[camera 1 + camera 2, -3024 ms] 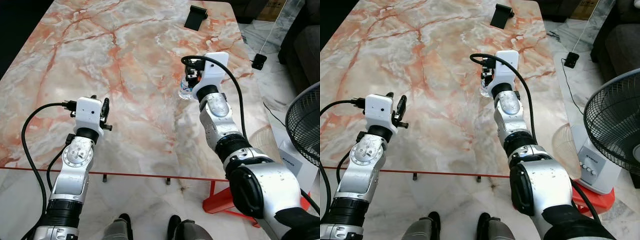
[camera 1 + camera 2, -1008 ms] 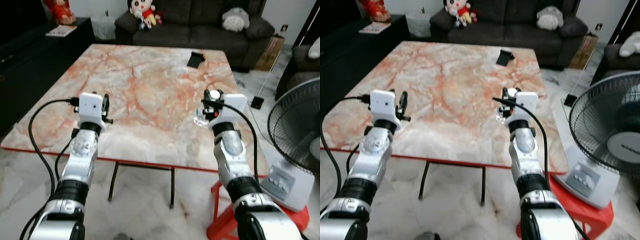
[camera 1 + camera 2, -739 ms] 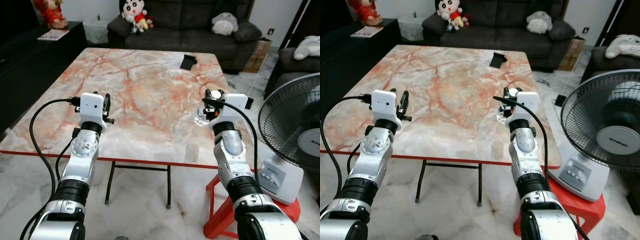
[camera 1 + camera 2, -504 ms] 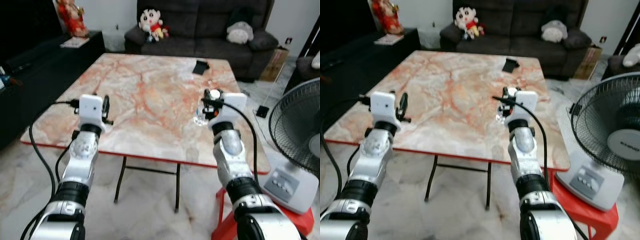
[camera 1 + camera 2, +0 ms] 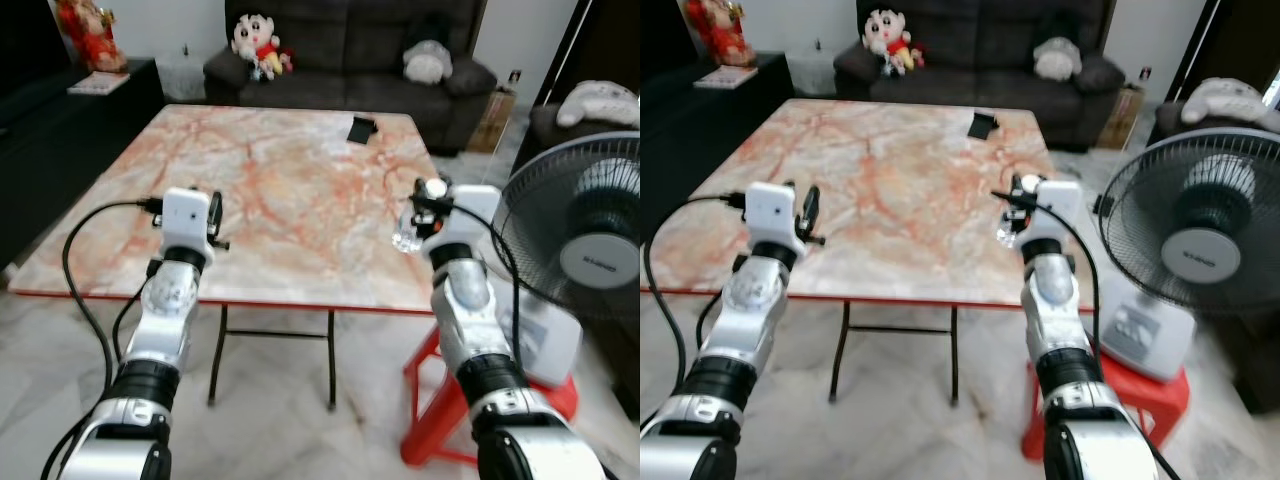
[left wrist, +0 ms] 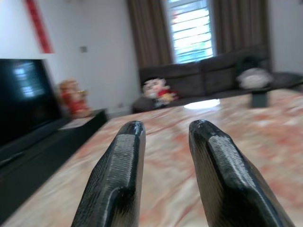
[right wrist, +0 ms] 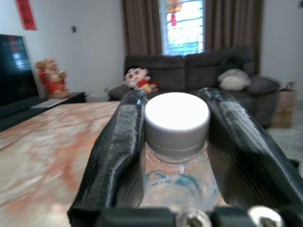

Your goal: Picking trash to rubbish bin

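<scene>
Backing away from the desk (image 5: 120, 240) is what has changed: three seconds ago the head camera looked steeply down on the marble top, with the right claw (image 5: 428, 205) far out over it, and now the whole desk, its legs, the sofa (image 5: 350, 40) behind it and a standing fan (image 5: 585, 250) at the robot's right are in sight. The plastic bottle (image 7: 176, 156) has come along, pinched at its neck between the right claw's fingers (image 7: 116, 151) and carried above the desk's near right corner. I judge the pick-up done and the carry begun; no rubbish bin can be made out yet, so the robot probably has to turn and look for one. The left claw (image 6: 163, 177) is raised over the near left edge, fingers spread, holding nothing. From the right wrist view, the white cap and blue-printed label sit squarely between the fingers, while the head views give only a small pale blur there.
</scene>
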Robot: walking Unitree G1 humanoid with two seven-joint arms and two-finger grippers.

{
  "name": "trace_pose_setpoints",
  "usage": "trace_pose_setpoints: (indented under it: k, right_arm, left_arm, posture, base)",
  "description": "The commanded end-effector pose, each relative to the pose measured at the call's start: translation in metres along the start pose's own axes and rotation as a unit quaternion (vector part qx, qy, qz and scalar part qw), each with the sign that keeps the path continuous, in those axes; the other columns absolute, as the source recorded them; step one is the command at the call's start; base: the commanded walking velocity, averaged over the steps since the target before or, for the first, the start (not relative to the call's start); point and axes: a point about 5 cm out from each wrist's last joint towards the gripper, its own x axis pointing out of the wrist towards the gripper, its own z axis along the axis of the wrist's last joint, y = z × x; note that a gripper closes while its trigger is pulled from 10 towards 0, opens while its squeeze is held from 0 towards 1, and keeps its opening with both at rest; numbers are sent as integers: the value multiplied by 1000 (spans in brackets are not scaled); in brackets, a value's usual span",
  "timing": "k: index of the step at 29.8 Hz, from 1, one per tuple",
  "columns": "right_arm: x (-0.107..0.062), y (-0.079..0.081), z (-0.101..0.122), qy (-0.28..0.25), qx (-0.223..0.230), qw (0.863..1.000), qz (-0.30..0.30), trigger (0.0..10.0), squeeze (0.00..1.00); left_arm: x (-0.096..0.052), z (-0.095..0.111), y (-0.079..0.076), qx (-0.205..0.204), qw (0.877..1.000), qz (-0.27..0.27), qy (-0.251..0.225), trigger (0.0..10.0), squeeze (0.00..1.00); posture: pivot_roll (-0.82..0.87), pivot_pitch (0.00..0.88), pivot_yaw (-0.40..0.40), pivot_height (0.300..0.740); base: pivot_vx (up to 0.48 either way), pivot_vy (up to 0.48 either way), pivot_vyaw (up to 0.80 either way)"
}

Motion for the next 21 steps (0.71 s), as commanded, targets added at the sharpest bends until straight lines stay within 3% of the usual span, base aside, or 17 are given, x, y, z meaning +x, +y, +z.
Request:
trace_pose_setpoints:
  k: [1,12,21]
  right_arm:
    - [4,0,8,-15,1,1000,0,10000,0]
    - [3,-3,8,-16,1,1000,-5,10000,0]
    - [3,-5,8,-15,-1,1000,-9,10000,0]
  left_arm:
    - [5,6,-2,-4,1000,-2,-10,10000,0]
    - [7,8,-2,-5,1000,-6,-14,10000,0]
    - [7,8,-3,-8,1000,-5,-16,10000,0]
  posture:
    - [37,0,-28,740]
    - [34,0,-25,740]
    - [30,0,-28,740]
  base:
    - [0,0,0]
    - [0,0,0]
    - [-223,0,0]
